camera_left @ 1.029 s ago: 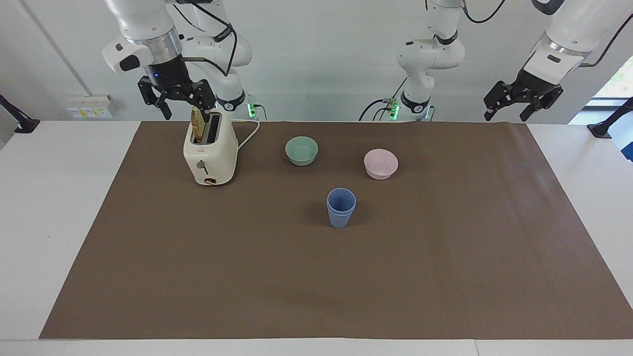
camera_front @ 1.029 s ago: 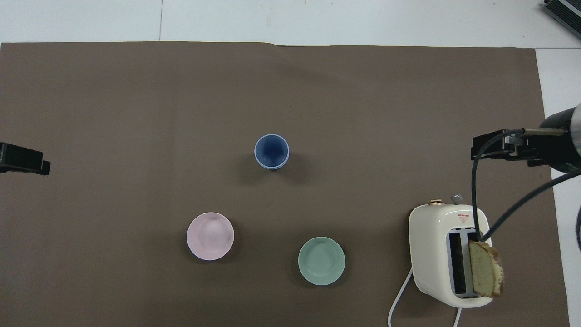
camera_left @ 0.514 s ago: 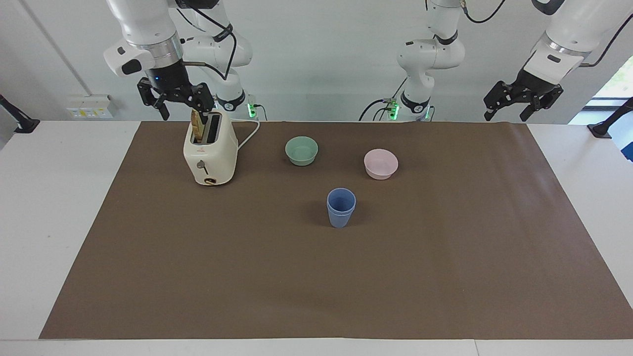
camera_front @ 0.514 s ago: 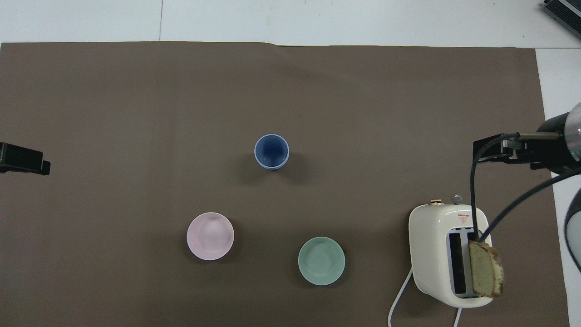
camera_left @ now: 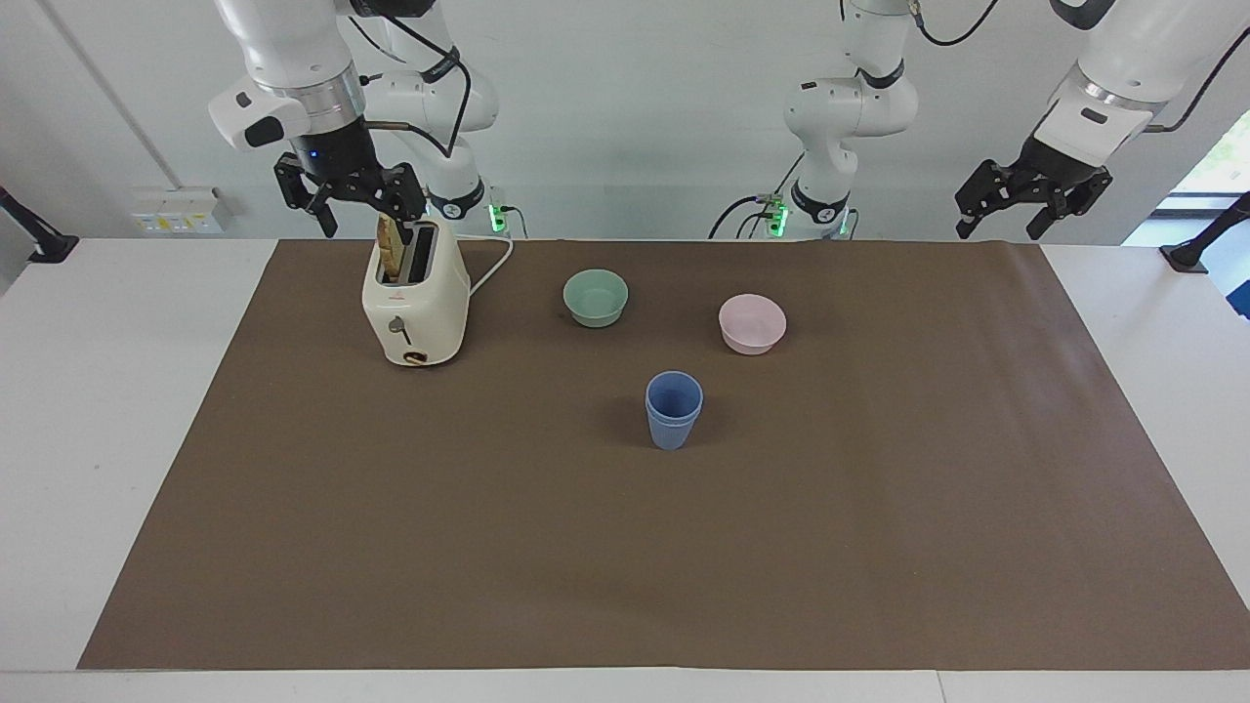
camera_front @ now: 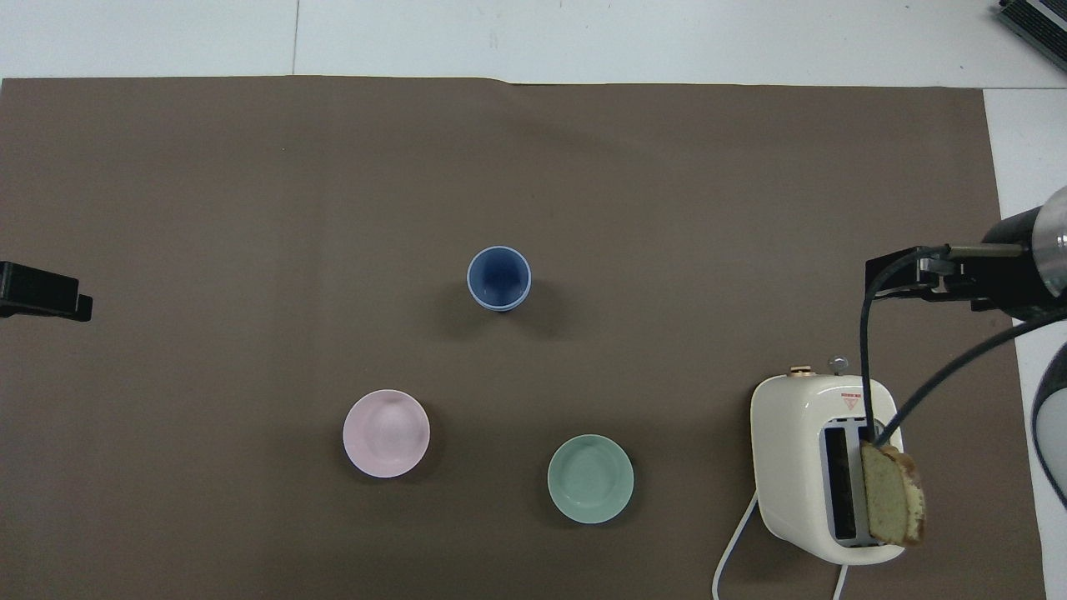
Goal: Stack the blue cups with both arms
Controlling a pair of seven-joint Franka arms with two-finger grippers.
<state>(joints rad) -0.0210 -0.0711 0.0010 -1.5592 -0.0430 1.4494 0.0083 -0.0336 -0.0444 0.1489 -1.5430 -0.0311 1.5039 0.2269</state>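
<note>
The two blue cups (camera_left: pixel 674 410) stand upright in the middle of the brown mat, one nested inside the other, and appear as a single stack (camera_front: pixel 498 278) in the overhead view. My right gripper (camera_left: pixel 363 217) hangs open and empty high over the mat, beside the toaster, with its black body (camera_front: pixel 942 279) at the edge of the overhead view. Over the mat's edge at the left arm's end, my left gripper (camera_left: pixel 998 229) is raised, open and holding nothing. Only the left gripper's tip (camera_front: pixel 42 292) shows from above. Both grippers are far from the cups.
A cream toaster (camera_left: pixel 415 303) with a slice of bread (camera_front: pixel 892 504) in its slot stands near the right arm's base. A mint-green bowl (camera_left: pixel 596 297) and a pale pink bowl (camera_left: pixel 752 323) sit nearer to the robots than the cups. The brown mat (camera_left: pixel 625 566) covers the table.
The right gripper has essentially stayed where it was. The left gripper and the cups have stayed put.
</note>
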